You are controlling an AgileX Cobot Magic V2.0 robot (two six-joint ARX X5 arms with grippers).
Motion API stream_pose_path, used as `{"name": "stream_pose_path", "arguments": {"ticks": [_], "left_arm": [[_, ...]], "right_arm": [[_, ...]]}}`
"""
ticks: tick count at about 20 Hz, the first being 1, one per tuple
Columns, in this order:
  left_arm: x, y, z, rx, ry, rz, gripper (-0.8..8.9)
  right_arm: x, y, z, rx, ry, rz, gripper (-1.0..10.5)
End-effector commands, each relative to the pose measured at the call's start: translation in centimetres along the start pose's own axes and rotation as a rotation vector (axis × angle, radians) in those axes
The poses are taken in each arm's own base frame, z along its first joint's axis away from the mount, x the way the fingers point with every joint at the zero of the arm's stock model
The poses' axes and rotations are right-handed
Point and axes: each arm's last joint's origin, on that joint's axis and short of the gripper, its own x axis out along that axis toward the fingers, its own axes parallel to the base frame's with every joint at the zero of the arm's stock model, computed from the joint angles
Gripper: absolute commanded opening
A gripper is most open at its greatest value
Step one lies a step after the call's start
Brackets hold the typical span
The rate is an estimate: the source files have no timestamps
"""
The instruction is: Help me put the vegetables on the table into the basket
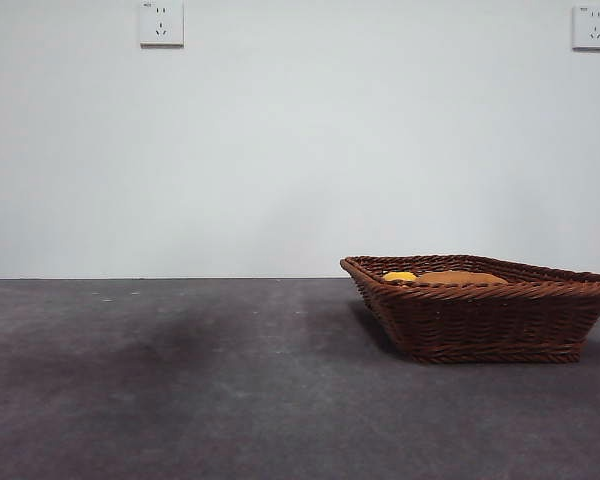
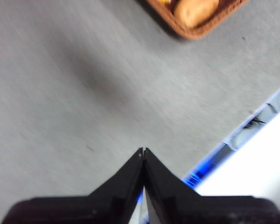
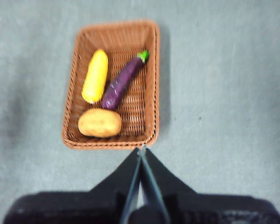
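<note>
since all three vegetables lie inside the basket point(image 3: 147, 84), potato point(image 3: 100, 123) nearest the right gripper point(image 3: 142, 150), yellow one point(image 3: 95, 75) and eggplant point(image 3: 122, 81) lengthwise beyond, nothing left on the counter point(image 1: 180, 380); both grippers pressed together, empty, left gripper point(image 2: 143, 151) farther off.

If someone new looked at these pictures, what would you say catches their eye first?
Most striking is the woven basket on the grey table, at the right in the front view. In it lie a yellow vegetable, a purple eggplant beside it, and a tan potato across one end. The right end effector hangs shut above the basket's edge; the left end effector, also shut, is over bare table.
</note>
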Motion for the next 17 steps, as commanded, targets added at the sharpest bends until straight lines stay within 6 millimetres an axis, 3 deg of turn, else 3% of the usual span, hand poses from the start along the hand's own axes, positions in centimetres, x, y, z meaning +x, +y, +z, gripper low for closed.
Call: {"name": "stream_pose_path", "arguments": {"ticks": [1, 4, 7, 10, 13, 17], "left_arm": [[-1.5, 1.1, -0.6, 0.150, -0.089, 0.050, -0.04], [-2.9, 2.8, -1.1, 0.190, -0.315, 0.152, -0.04], [-1.6, 3.9, -3.8, 0.227, -0.514, 0.211, -0.04], [3.2, 5.0, -7.9, 0.181, -0.599, 0.301, -0.04], [9.3, 5.7, -12.4, 0.043, -0.658, 0.312, -0.04], [13.5, 5.8, -16.6, -0.065, -0.755, 0.330, -0.04]], "right_arm": [[1.7, -0.3, 0.8, 0.004, 0.047, -0.004, 0.0], [4.4, -0.7, 2.1, 0.015, 0.106, -0.005, 0.0], [6.9, -1.1, 3.4, 0.020, 0.133, -0.006, 0.0], [8.9, -1.5, 4.6, 0.016, 0.110, -0.006, 0.0], [10.4, -1.7, 5.9, 0.003, 0.038, -0.004, 0.0], [11.0, -1.8, 7.4, -0.019, -0.087, -0.001, 0.0]]}}
